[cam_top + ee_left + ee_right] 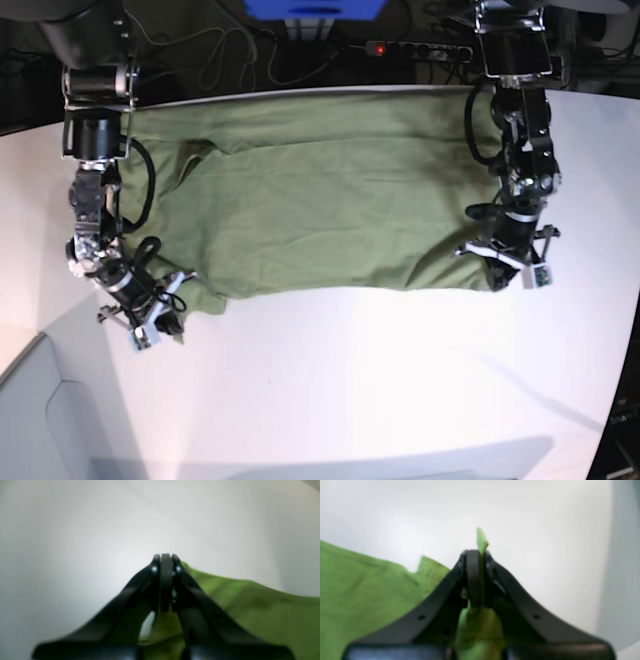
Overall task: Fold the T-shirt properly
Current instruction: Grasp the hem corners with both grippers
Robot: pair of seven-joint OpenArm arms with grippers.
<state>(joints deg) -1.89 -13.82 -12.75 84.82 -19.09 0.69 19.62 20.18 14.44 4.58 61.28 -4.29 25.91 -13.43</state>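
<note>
The olive-green T-shirt (330, 200) lies spread across the far half of the white table (400, 380). My left gripper (497, 281), on the right of the base view, is shut on the shirt's near right corner. In the left wrist view its fingertips (163, 558) are pressed together, with the shirt (250, 605) beneath and to the right. My right gripper (172, 318) is shut on the near left corner. In the right wrist view a tip of the shirt (482, 540) sticks out past the shut gripper (477, 555).
A power strip (420, 48) and cables lie beyond the table's far edge, beside a blue object (315, 8). A grey panel (40, 410) sits at the near left corner. The table's right edge curves away at the lower right.
</note>
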